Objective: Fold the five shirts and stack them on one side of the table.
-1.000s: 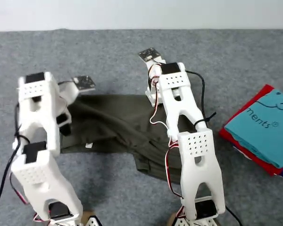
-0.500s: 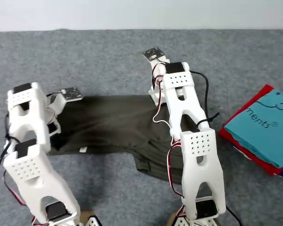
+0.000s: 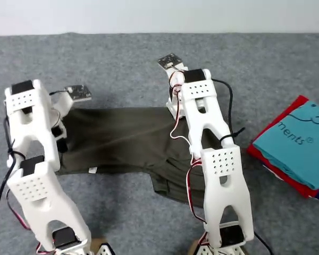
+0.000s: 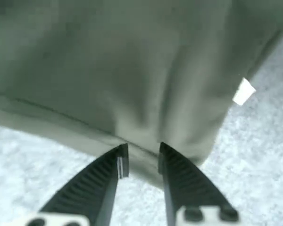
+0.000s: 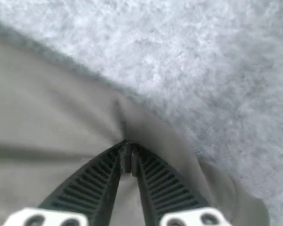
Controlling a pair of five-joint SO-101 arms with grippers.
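At the left, we see the left gripper (image 4: 140, 157) part open just over the hem of the olive shirt (image 3: 122, 141), with no cloth bunched between its ribbed black fingers (image 4: 101, 181). A small white tag (image 4: 244, 91) sticks out of the hem nearby. The shirt lies as a wide, creased band across the nubby grey table cover (image 3: 111, 58), its near right part hidden under a white arm. At the shirt's far right corner the right gripper (image 5: 128, 157) is pinched tight on a ridge of fabric. Well apart, at the table's right edge, sits the stack of folded shirts (image 3: 295, 143), teal on top and red below.
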